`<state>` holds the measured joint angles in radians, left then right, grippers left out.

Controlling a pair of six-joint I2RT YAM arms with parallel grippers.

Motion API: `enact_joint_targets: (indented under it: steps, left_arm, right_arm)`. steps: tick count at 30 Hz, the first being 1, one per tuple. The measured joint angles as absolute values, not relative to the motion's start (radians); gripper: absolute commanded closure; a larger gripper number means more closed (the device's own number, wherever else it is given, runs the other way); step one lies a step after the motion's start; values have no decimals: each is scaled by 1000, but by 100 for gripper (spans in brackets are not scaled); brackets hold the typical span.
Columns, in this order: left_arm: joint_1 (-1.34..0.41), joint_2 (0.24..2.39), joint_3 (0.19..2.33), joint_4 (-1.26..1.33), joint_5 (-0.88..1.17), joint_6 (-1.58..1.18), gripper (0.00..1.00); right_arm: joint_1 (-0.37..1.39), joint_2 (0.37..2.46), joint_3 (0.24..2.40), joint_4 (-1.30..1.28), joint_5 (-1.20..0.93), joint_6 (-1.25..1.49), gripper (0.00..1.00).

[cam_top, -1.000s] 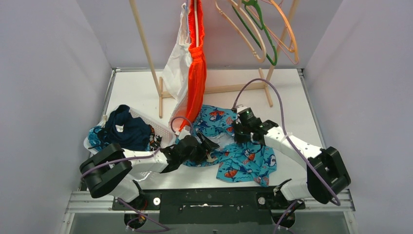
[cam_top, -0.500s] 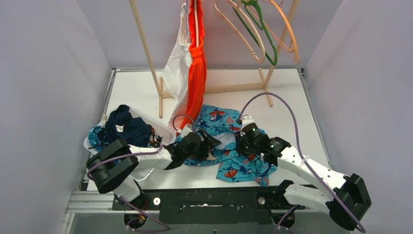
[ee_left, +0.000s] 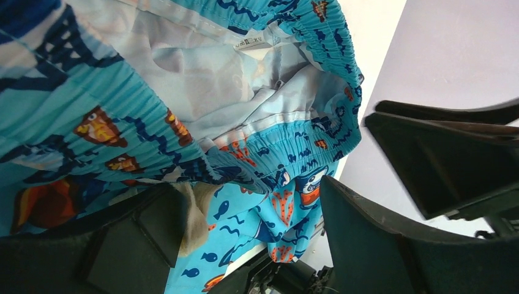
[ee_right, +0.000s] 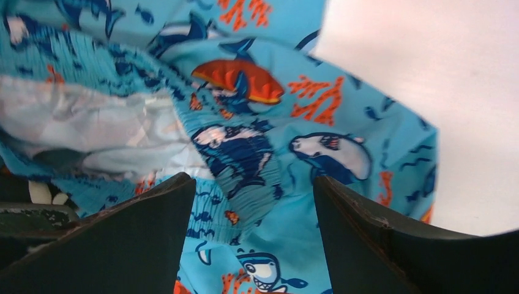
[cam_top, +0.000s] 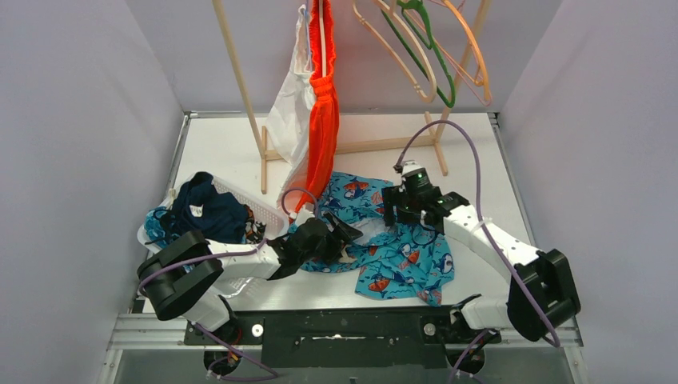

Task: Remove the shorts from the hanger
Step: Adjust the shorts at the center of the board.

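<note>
The shorts with the shark print lie crumpled on the white table in the middle of the overhead view, off the rack altogether. The left gripper sits low at their left edge with its jaws spread wide. In its own camera the elastic waistband bunches in the gap and drapes over one finger, yet nothing is pinched. The right gripper hovers over the upper part of the cloth, jaws parted and empty, the print showing plainly between them. Bright orange shorts hang at upper centre from the wooden rack, beside a white cloth. Bare hangers dangle at upper right. At middle left a white basket holds navy shorts and other fabric.
</note>
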<state>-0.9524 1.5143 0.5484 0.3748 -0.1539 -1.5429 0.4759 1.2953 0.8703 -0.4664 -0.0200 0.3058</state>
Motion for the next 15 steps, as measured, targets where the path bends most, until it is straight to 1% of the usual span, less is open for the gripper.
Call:
enact_joint_targets:
  steps: [5, 7, 8, 10, 11, 15]
  left_arm:
    - [-952, 1513, 549, 374, -153, -1536, 24]
    - [-952, 1513, 549, 373, -153, -1533, 24]
    - [-952, 1513, 549, 373, -153, -1533, 24]
    - [-952, 1513, 549, 373, -153, -1531, 24]
    - [-952, 1513, 549, 373, -153, -1530, 24]
    - [-951, 1513, 551, 373, -152, -1525, 24]
  right_arm:
    - [534, 1346, 870, -474, -61, 288, 27]
    - [555, 1348, 870, -461, -59, 281, 29]
    - [564, 1353, 870, -457, -52, 279, 33]
    - [570, 1370, 870, -452, -19, 282, 45]
    - [570, 1386, 870, -450, 2, 285, 53]
    - [575, 1425, 863, -448, 66, 302, 90]
